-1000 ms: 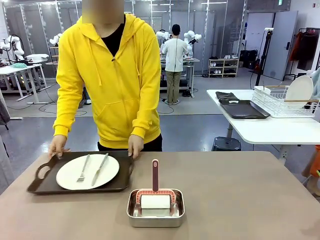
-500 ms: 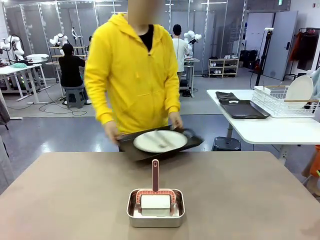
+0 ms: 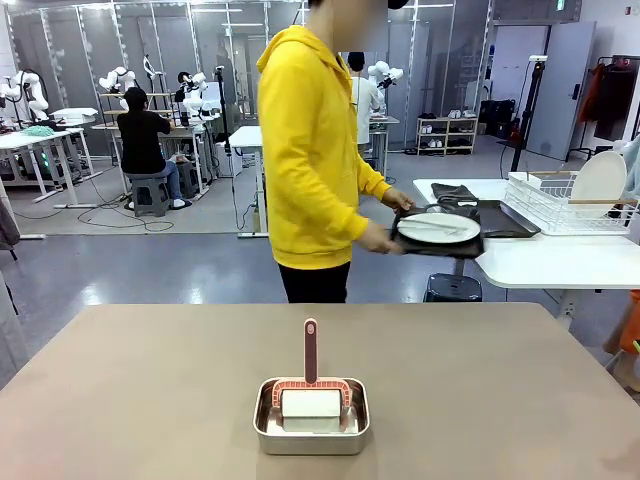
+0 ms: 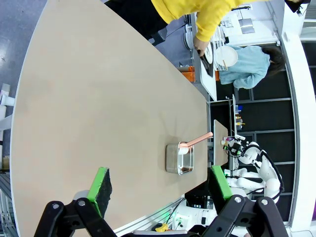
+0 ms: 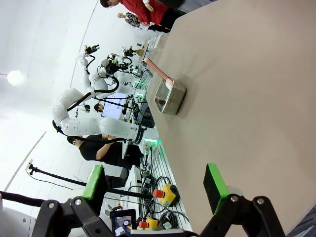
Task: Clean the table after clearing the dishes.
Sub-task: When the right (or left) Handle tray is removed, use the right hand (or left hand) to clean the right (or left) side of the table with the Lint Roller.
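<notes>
Two hazards start at the left end effector [image 4: 159, 181] and the right end effector [image 5: 154, 181]: an off-centre reach for the slanting pink handle [image 3: 310, 350] could tip the cleaning tool [image 3: 311, 402] or shove the light steel pan [image 3: 311, 420] across the desk [image 3: 150, 380]; moving too early could meet the person [image 3: 310, 150] coming back. Both end effectors are spread wide, green pads well apart, released and holding nothing, touching nothing. Farther out, the pan sits near the desk's front middle with the tool in it. Beyond, the person carries the tray [image 3: 440, 246] with its plate [image 3: 438, 228] to the white table [image 3: 540, 262]; the desk bears no dishes.
</notes>
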`<state>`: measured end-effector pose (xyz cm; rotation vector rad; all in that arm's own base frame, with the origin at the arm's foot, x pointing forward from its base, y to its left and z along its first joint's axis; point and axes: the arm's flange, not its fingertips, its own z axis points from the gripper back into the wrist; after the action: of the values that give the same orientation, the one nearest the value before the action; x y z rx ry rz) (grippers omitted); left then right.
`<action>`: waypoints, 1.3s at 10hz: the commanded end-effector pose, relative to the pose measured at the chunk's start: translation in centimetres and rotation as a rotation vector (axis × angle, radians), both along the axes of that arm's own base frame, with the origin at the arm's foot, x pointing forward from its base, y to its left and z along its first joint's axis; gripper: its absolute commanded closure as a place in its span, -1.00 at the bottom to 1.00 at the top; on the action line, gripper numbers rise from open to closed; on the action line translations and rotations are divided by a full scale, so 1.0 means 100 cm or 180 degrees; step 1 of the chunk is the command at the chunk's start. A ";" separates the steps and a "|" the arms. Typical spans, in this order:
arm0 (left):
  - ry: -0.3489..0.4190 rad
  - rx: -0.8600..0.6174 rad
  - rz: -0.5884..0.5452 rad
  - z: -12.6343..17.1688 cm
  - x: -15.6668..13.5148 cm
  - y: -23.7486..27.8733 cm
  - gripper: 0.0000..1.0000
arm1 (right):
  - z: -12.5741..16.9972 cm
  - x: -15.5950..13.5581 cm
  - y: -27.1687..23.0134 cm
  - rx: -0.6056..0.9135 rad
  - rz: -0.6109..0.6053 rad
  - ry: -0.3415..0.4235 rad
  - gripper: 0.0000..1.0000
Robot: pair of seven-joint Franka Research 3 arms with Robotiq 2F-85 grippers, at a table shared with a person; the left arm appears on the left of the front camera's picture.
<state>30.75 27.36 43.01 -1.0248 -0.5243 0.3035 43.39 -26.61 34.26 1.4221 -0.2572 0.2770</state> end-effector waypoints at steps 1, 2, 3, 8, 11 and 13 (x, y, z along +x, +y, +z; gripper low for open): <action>-0.0027 -0.0025 -0.0021 0.003 -0.003 0.001 -1.00 | 0.001 0.000 0.001 -0.0003 0.0004 -0.0006 -1.00; -0.0027 -0.0025 -0.0021 0.003 -0.003 0.001 -1.00 | 0.001 0.000 0.001 -0.0003 0.0004 -0.0006 -1.00; -0.0027 -0.0025 -0.0021 0.003 -0.003 0.001 -1.00 | 0.001 0.000 0.001 -0.0003 0.0004 -0.0006 -1.00; -0.0027 -0.0025 -0.0021 0.003 -0.003 0.001 -1.00 | 0.001 0.000 0.001 -0.0003 0.0004 -0.0006 -1.00; -0.0089 0.0115 -0.0214 0.013 0.004 -0.031 -1.00 | 0.001 0.000 0.001 -0.0003 0.0004 -0.0006 -1.00; -0.0077 0.0351 -0.0384 0.029 0.018 -0.085 -1.00 | 0.001 0.000 0.001 -0.0003 0.0004 -0.0006 -1.00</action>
<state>32.59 21.79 45.10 -1.0017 -0.5016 0.1740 43.45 -26.56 34.24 1.4223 -0.2559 0.2781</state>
